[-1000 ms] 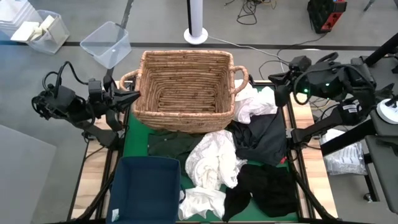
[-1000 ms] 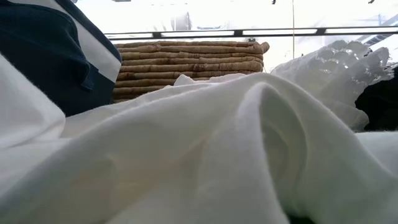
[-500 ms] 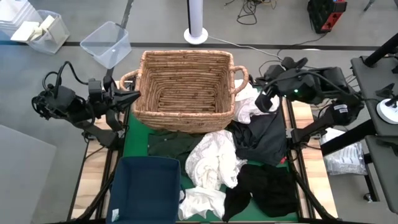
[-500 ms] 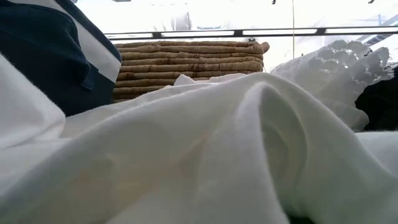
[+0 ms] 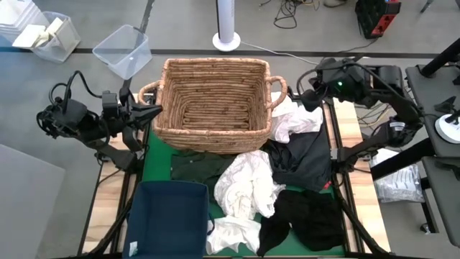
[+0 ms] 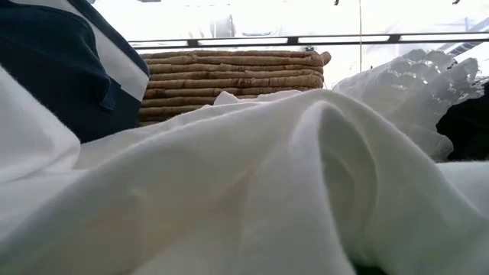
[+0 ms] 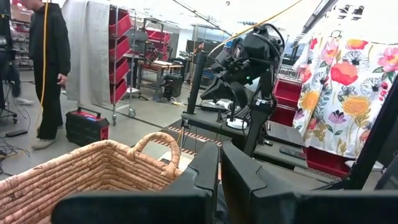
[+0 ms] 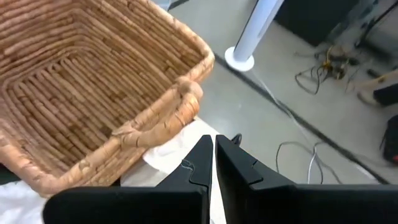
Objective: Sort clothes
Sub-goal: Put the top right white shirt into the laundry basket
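While both my hands sit closed, left hand (image 5: 154, 111) and right hand (image 5: 302, 96) flank basket (image 5: 213, 96); clothes (image 5: 277, 183) cover green surface (image 5: 152, 162); person (image 7: 50, 62) stands in room.

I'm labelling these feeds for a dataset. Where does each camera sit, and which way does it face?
High view: overhead, straight down on the wicker basket, navy bin, clothes and both arms.
Low view: at table height, looking level across white fabric to the basket; no arm shows.
Left wrist view: past the shut left gripper, across the basket toward the right arm.
Right wrist view: past the shut right gripper, down at the basket's handle.
All four views share the basket.
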Available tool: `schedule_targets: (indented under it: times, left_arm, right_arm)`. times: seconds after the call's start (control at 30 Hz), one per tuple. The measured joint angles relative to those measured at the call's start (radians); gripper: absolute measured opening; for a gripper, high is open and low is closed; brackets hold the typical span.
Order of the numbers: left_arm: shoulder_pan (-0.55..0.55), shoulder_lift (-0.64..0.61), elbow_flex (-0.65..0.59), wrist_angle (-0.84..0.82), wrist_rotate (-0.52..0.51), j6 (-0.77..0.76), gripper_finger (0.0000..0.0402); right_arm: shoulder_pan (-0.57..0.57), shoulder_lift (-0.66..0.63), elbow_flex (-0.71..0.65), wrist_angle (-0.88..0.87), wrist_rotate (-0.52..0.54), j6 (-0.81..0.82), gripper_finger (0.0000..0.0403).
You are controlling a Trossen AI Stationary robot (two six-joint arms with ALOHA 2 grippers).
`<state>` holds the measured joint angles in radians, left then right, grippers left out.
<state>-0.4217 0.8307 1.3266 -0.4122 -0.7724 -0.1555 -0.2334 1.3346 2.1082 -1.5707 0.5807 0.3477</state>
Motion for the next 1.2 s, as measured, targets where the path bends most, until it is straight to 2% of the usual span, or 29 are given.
schedule_targets:
  times: [0.23,0.33,0.43,0.6,0.73,0.87,1.03,1.2]
  left_arm:
    - [0.000,-0.001,0.000,0.000,-0.004,0.014,0.0000]
    - [0.000,-0.001,0.000,0.000,-0.004,0.015,0.0000]
    - [0.000,-0.002,0.000,-0.002,-0.004,0.015,0.0000]
    - [0.000,-0.002,0.000,-0.002,-0.004,0.015,0.0000]
    - [0.000,-0.002,0.000,-0.005,-0.004,0.015,0.0000]
    - [0.000,-0.002,0.000,-0.006,-0.004,0.037,0.0000]
    - [0.000,-0.002,0.000,-0.005,-0.004,0.046,0.0000]
    - [0.000,-0.002,0.000,-0.006,-0.004,0.046,0.0000]
  right_arm:
    - [-0.094,-0.022,-0.098,0.000,-0.105,0.031,0.0013]
    - [-0.102,-0.036,-0.180,0.015,-0.115,-0.001,0.0013]
    - [-0.101,-0.073,-0.288,0.098,-0.124,-0.039,0.0013]
    - [-0.101,-0.205,-0.506,0.292,-0.199,-0.050,0.0013]
    - [-0.101,-0.320,-0.687,0.396,-0.207,-0.004,0.0013]
    - [-0.101,-0.390,-0.843,0.468,-0.189,-0.025,0.0013]
    - [-0.101,-0.413,-1.020,0.573,-0.183,-0.277,0.0013]
    - [-0.101,-0.416,-1.161,0.709,-0.180,-0.437,0.0013]
